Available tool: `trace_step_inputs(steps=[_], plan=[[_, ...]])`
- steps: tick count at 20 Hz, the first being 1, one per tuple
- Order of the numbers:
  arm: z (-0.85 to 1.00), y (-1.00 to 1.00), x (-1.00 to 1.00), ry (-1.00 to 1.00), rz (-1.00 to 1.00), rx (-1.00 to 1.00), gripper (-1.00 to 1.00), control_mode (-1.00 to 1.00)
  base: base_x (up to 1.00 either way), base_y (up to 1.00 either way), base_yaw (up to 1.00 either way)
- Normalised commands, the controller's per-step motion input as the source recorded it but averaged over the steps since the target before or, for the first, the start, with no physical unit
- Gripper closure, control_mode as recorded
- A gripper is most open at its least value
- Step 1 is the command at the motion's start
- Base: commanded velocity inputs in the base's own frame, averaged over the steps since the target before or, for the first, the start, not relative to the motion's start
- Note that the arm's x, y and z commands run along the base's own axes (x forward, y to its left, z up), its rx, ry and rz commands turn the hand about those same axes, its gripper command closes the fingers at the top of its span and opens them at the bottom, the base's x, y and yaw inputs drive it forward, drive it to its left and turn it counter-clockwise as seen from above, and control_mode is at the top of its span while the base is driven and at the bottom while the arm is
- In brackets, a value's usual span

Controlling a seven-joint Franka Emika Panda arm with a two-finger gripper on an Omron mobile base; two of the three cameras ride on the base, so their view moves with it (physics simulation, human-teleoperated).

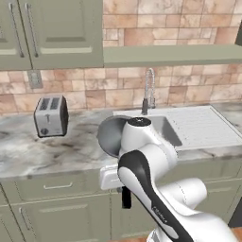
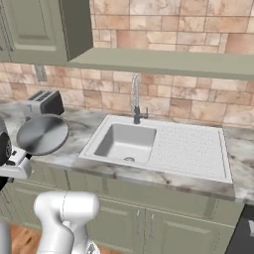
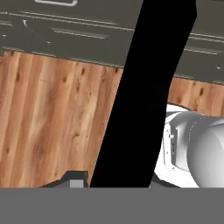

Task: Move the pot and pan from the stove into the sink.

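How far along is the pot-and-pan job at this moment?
Done: nothing yet; the sink basin holds neither item. In hand: the pan, carried tilted above the counter just left of the basin, with the jaws closed on its black handle. Left: setting the pan into the sink, then bringing over the pot.

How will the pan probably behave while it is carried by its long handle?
The pan looks rigid, so it should not flex. Its round bowl sits far from the grip on the black handle, so it may twist or sag. Smooth steel would probably slide easily once set in the sink.
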Motion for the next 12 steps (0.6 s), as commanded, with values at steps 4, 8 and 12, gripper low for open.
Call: trace_step_inputs(steps=[4,8,12], plan=[[0.00,0.00,0.00,0.00,0.00,0.00,1.00,1.00,0.04,-0.82,-0.16],[0.00,0.00,0.00,0.00,0.00,0.00,1.00,1.00,0.04,-0.77,-0.17],[0.00,0.00,0.00,0.00,0.00,0.00,1.00,1.00,0.02,-0.61,-0.15]])
